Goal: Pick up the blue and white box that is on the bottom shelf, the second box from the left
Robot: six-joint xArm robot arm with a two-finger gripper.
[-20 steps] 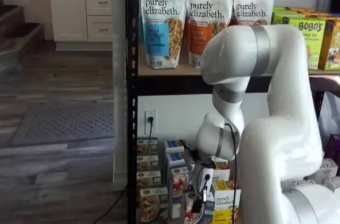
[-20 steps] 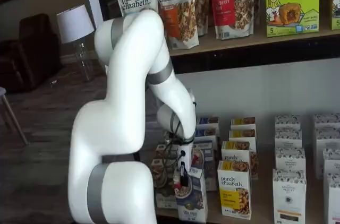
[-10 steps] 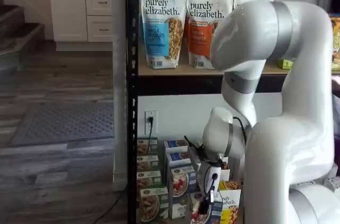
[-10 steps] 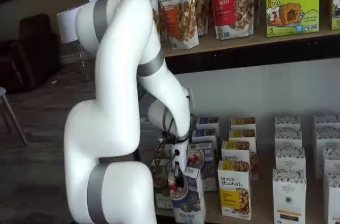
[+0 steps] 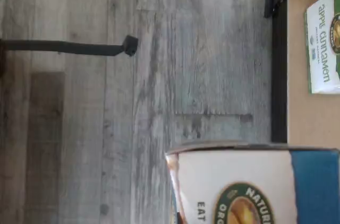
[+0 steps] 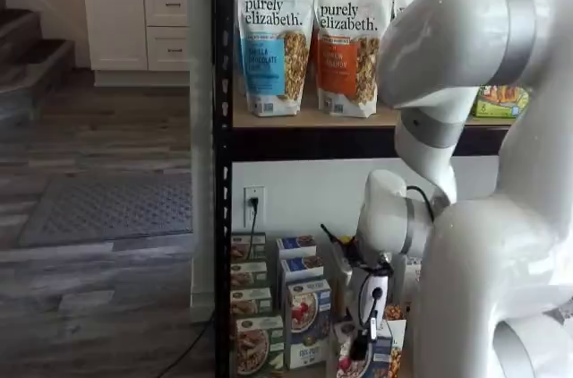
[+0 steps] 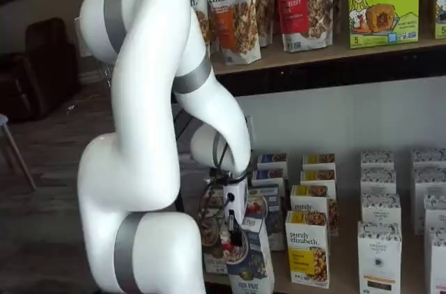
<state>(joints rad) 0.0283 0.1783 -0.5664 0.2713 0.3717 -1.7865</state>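
My gripper (image 7: 233,233) is shut on the top of the blue and white box (image 7: 245,260), a small carton with a granola bowl and red berries on its front. The box hangs forward of the bottom shelf (image 7: 343,266), out in front of the remaining rows. In a shelf view the gripper (image 6: 365,345) and the box (image 6: 351,362) sit low, near the frame's lower edge. The wrist view shows the box's white and blue top (image 5: 249,184) close up over the wooden floor, with the shelf board (image 5: 298,118) beside it.
Green and white cartons (image 6: 251,342) stand in the leftmost row, with an apple cinnamon carton (image 5: 324,49) beside the black rack post (image 6: 221,172). Yellow and white cartons (image 7: 307,246) and white cartons (image 7: 379,252) fill the rows to the right. Tall granola bags (image 6: 273,38) line the tier above.
The arm has drawn back from the rack with the box in its grip. The box has come forward off the shelf edge and the elbow has swung further out.
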